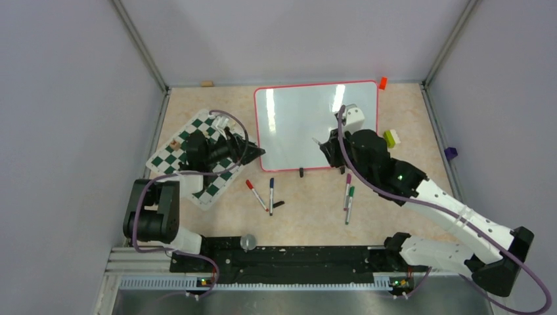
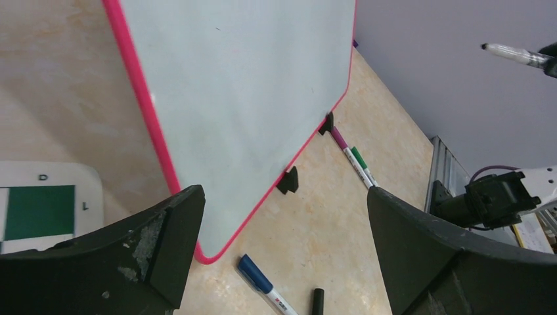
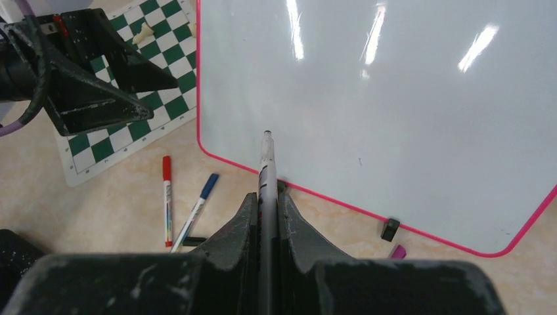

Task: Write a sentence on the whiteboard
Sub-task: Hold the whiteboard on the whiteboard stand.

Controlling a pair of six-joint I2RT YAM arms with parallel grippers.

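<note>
The whiteboard [image 1: 309, 125] lies flat at the back middle of the table, glossy white with a thin red frame, and its surface [image 3: 394, 111] is blank. My right gripper [image 1: 328, 143] hovers over its near edge, shut on an uncapped marker [image 3: 267, 157] whose tip points out over the board. In the left wrist view the same marker [image 2: 515, 54] shows high at the right. My left gripper [image 1: 259, 152] is open at the board's near left corner [image 2: 243, 85], with nothing between its fingers [image 2: 284, 191].
A green-and-white chess mat [image 1: 197, 157] lies under the left arm. Red [image 1: 256, 193] and blue [image 1: 271, 191] markers and a black cap [image 1: 278, 205] lie in front of the board, purple [image 1: 348, 182] and green [image 1: 350, 200] markers further right. Small blocks sit at the right: orange [image 1: 383, 83], yellow-green [image 1: 392, 138], purple [image 1: 450, 153].
</note>
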